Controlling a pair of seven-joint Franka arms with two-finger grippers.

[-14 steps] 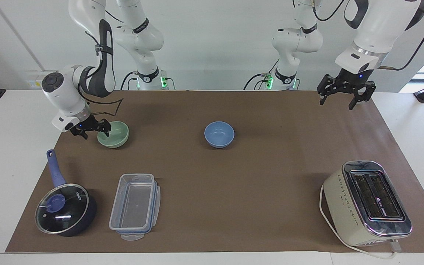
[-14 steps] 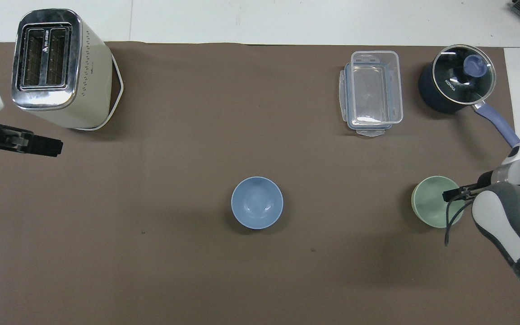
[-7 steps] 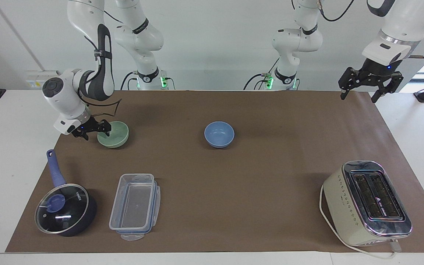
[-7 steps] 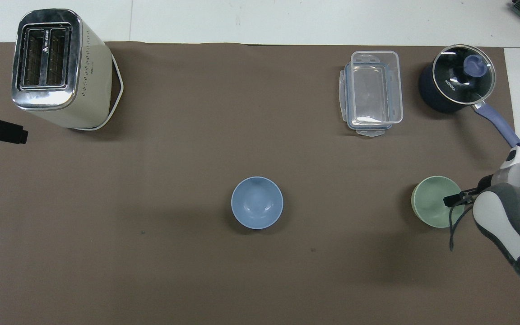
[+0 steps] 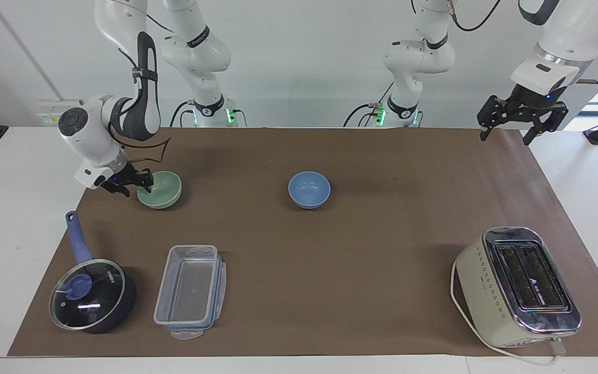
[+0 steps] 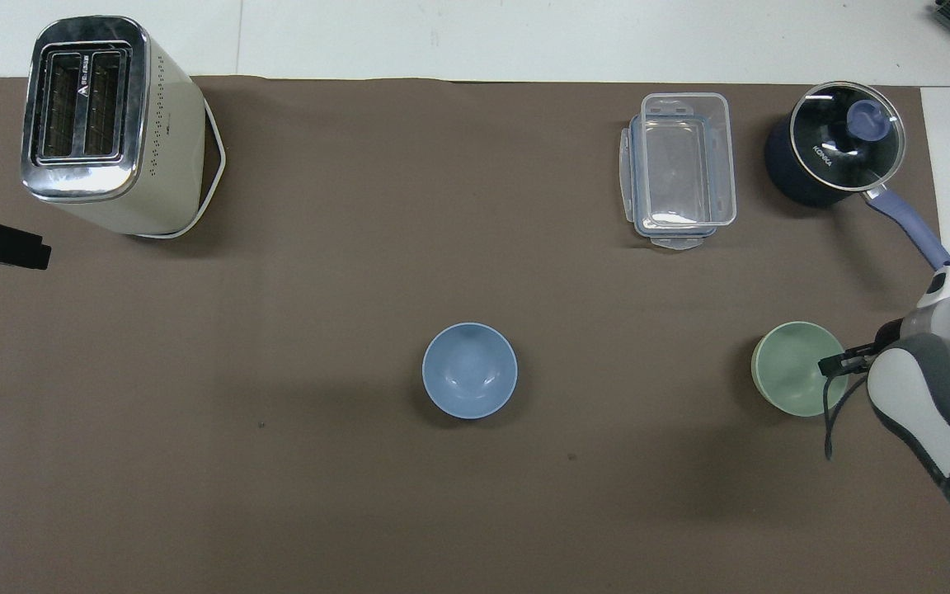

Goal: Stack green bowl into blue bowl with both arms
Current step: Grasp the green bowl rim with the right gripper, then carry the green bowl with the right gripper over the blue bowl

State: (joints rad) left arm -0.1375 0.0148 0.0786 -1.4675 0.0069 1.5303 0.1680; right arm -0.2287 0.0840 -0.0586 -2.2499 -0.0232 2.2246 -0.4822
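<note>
A: Facing view: what changed?
B: The left gripper [image 5: 505,136], spread open, has risen and waits over the mat's corner. The right gripper [image 5: 135,184] has narrowed at the green bowl's [image 5: 163,191] rim. Gripped or not, I cannot tell.
A: The bowl?
B: On the mat at the right arm's end, well apart from the blue bowl [image 5: 309,189]. Mouth up, round, no long axis. I think lifting comes next.

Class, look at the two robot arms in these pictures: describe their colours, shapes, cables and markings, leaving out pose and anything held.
Both arms are glossy white with rounded jointed segments, black bands at the joints and silver wrist rings. Loose black cables run along them, and green lights glow at the bases. The right arm carries a dark grey sleeve near its wrist. The left pincer and right pincer are black, with two linked fingers and a small blue light above.
</note>
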